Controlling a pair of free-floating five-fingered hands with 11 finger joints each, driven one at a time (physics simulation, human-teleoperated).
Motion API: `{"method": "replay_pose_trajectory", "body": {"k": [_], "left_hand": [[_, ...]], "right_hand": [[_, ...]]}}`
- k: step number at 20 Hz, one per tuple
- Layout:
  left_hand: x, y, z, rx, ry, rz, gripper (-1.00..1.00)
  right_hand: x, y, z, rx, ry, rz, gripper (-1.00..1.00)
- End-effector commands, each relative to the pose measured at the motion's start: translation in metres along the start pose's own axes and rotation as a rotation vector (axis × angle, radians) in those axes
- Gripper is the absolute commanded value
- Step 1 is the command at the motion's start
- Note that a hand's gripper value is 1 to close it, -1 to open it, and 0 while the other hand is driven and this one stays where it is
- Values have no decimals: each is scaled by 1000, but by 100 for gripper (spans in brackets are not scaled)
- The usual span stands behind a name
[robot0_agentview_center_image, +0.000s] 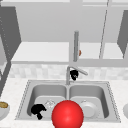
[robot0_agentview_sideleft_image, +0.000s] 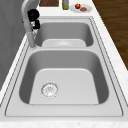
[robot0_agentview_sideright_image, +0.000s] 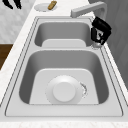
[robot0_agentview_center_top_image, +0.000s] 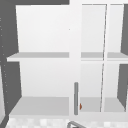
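My right hand (robot0_agentview_center_image: 74, 74) is at the grey faucet (robot0_agentview_center_image: 68, 75) behind the divider of the double sink (robot0_agentview_center_image: 25, 96). Its fingers are just to the right of the faucet's upright stem, below the spout that swings right. The left side view has that hand (robot0_agentview_sideleft_image: 33, 15) against the stem (robot0_agentview_sideleft_image: 30, 37), and the right side view has it (robot0_agentview_sideright_image: 100, 29) just above the faucet's base. My left hand (robot0_agentview_center_image: 38, 110) hangs over the front left corner of the left basin with relaxed fingers, holding nothing; its fingertips (robot0_agentview_sideright_image: 12, 3) dangle at the top left. A big red ball (robot0_agentview_center_image: 67, 115) hangs in front of the sink.
A white plate (robot0_agentview_sideright_image: 64, 91) lies in the right basin; the left basin shows its drain (robot0_agentview_sideleft_image: 50, 89). A plate with bread stands on the left counter. A plate with a tomato (robot0_agentview_sideleft_image: 80, 7) is on the right counter. Open shelves (robot0_agentview_center_top_image: 42, 105) hang above.
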Motion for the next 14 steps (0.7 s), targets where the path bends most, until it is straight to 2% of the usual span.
{"method": "replay_pose_trajectory", "body": {"k": [1,14], "left_hand": [[0,0,0,0,0,0,0],[0,0,0,0,0,0,0]], "right_hand": [[7,-16,9,19,-28,83,100],[11,-11,9,3,-17,76,100]]}}
